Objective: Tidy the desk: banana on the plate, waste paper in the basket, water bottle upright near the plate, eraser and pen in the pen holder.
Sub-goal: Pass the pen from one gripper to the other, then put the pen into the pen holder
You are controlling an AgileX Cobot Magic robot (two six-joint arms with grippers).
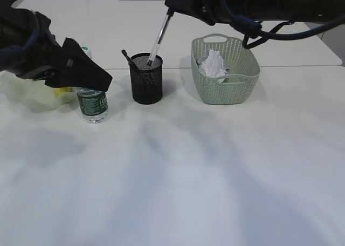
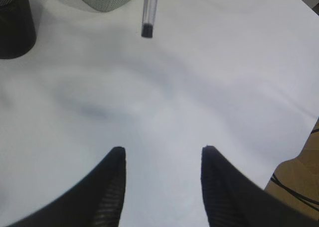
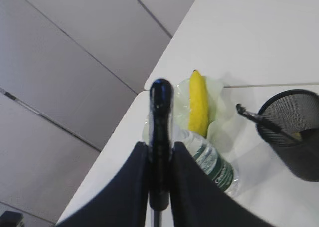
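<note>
My right gripper (image 1: 173, 7) is shut on a clear pen (image 1: 159, 38) and holds it tilted, with its lower tip at the mouth of the black mesh pen holder (image 1: 146, 80). A black pen (image 3: 259, 120) leans in the holder (image 3: 294, 132), and a pale bit (image 3: 299, 136) shows inside it. My left gripper (image 2: 162, 155) is open and empty, hovering by the upright water bottle (image 1: 92, 104). The banana (image 3: 198, 101) lies on the pale green plate (image 3: 219, 100). The waste paper (image 1: 214, 64) lies in the sage-green basket (image 1: 226, 87).
The white desk (image 1: 205, 165) has a seam running across behind the holder and basket. Its right edge shows in the left wrist view (image 2: 299, 137), with cables beyond it. A grey panelled wall (image 3: 60, 62) stands past the far left edge.
</note>
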